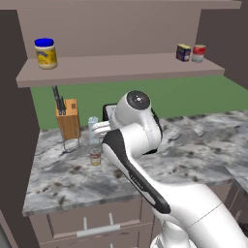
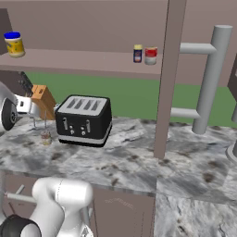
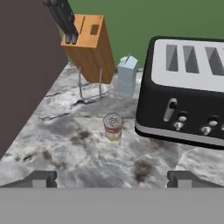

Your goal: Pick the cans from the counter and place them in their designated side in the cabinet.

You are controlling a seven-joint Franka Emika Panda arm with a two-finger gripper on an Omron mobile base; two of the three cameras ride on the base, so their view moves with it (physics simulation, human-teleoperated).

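A short round can [image 3: 113,126] with a tan-and-red label stands upright on the marbled counter [image 3: 65,148], between the knife block and the toaster. It also appears in the base views [image 1: 95,157] [image 2: 45,137]. My gripper [image 3: 112,179] hovers above and short of it, open, with nothing between its fingertips [image 3: 41,178]. The hand [image 1: 98,130] hangs over the counter's left part [image 2: 28,111]. A boxy dark-blue can [image 1: 183,52] [image 2: 137,53] stands on the right of the cabinet shelf [image 1: 121,68].
A black toaster [image 3: 183,87] [image 2: 83,120] sits right of the can. Behind the can are a wooden knife block [image 3: 87,43] [image 1: 68,118] and a pale carton [image 3: 127,76]. On the shelf stand a red-and-white can [image 1: 198,53] and a yellow jar [image 1: 45,53]. A dark cabinet side panel [image 3: 22,65] is on the left.
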